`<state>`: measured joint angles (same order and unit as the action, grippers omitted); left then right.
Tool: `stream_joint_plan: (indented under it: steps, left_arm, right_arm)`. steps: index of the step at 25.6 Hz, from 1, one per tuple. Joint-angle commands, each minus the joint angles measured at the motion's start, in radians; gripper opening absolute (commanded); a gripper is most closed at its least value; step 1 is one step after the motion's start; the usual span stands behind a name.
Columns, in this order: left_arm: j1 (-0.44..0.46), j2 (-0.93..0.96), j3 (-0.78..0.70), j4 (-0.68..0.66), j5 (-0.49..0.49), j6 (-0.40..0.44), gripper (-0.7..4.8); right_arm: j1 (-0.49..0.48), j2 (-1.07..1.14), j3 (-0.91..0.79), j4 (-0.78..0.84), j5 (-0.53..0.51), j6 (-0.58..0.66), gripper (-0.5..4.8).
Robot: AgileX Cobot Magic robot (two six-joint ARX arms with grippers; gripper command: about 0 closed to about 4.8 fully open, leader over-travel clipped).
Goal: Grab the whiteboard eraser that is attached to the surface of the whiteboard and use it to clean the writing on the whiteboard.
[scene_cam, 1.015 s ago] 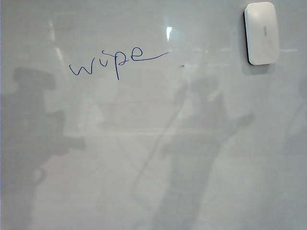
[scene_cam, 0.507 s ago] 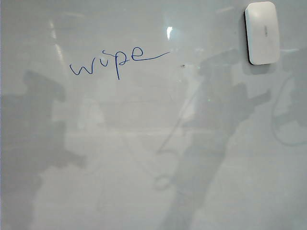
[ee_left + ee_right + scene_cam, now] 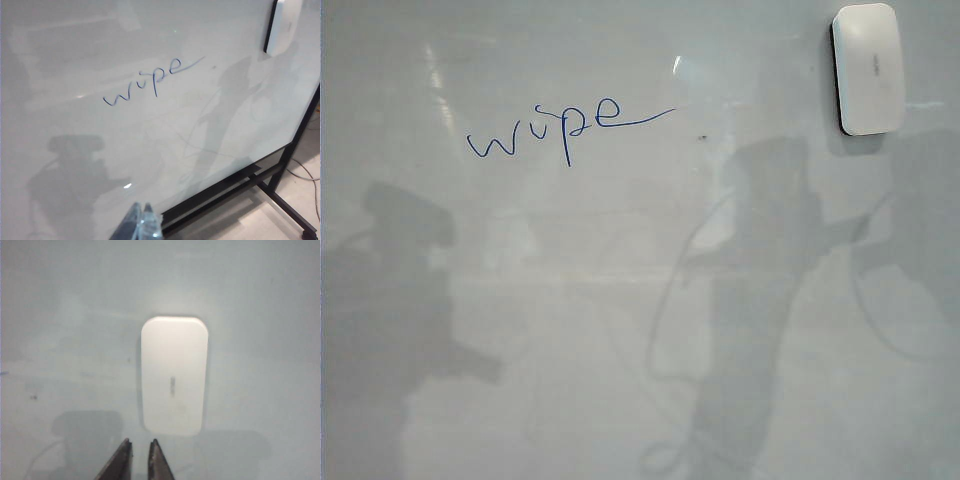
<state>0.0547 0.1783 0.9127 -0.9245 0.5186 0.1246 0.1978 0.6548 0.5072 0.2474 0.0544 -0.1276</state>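
Observation:
The whiteboard (image 3: 620, 300) fills the exterior view, with only the arms' shadows on it and neither gripper itself showing. The blue cursive writing (image 3: 570, 128) "wipe" sits upper left of centre; the left wrist view also shows the writing (image 3: 150, 82). The white whiteboard eraser (image 3: 868, 68) clings to the board at the upper right, untouched. My right gripper (image 3: 141, 440) faces the eraser (image 3: 174, 375) from just short of its near end, jaws a narrow gap apart and empty. My left gripper (image 3: 141, 205) hangs back from the board, jaws pressed together and empty, the eraser (image 3: 284, 25) far off.
A tiny dark speck (image 3: 701, 137) lies right of the writing's tail. The left wrist view shows the board's black stand frame (image 3: 280, 165), pale floor (image 3: 250, 215) beneath it and a cable (image 3: 305, 175) on the floor.
The right arm's shadow has climbed toward the eraser, and a second shadow has grown under it. The left arm's shadow drifted lower. Eraser and writing have not moved.

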Motion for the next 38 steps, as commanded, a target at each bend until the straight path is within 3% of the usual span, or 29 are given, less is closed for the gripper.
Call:
stream_joint_plan:
  steps: [1, 7, 9, 15, 18, 24, 27, 38]
  left_arm:
    - [0.0, -0.021, -0.013, 0.013, -0.01, -0.005, -0.01]
    - [0.0, -0.022, -0.074, 0.052, -0.01, -0.008, -0.01]
    - [0.0, -0.022, -0.095, 0.051, -0.01, -0.007, -0.02]
    - [0.0, -0.023, -0.119, -0.006, -0.009, -0.005, -0.02]
    - [0.0, -0.023, -0.119, -0.022, -0.009, -0.005, -0.01]
    - [0.0, -0.023, -0.119, -0.022, -0.009, -0.005, -0.01]
    - [0.0, -0.023, -0.119, -0.022, -0.009, -0.005, -0.02]
    - [0.0, -0.023, -0.119, -0.022, -0.009, -0.005, -0.02]
  right_arm:
    - [0.002, 0.019, -0.009, 0.076, 0.019, 0.004, 0.92]
    - [0.002, 0.156, -0.008, 0.233, 0.04, 0.005, 2.51]
    - [0.002, 0.202, -0.008, 0.273, 0.032, 0.005, 2.8]
    - [0.002, 0.335, -0.006, 0.417, 0.034, 0.004, 2.84]
    - [0.002, 0.407, 0.0, 0.488, 0.035, 0.004, 3.3]
    - [0.002, 0.493, 0.058, 0.494, 0.134, -0.007, 3.39]
    - [0.003, 0.562, 0.126, 0.491, 0.135, -0.016, 3.6]
    - [0.014, 0.672, 0.193, 0.491, 0.153, -0.034, 3.6]
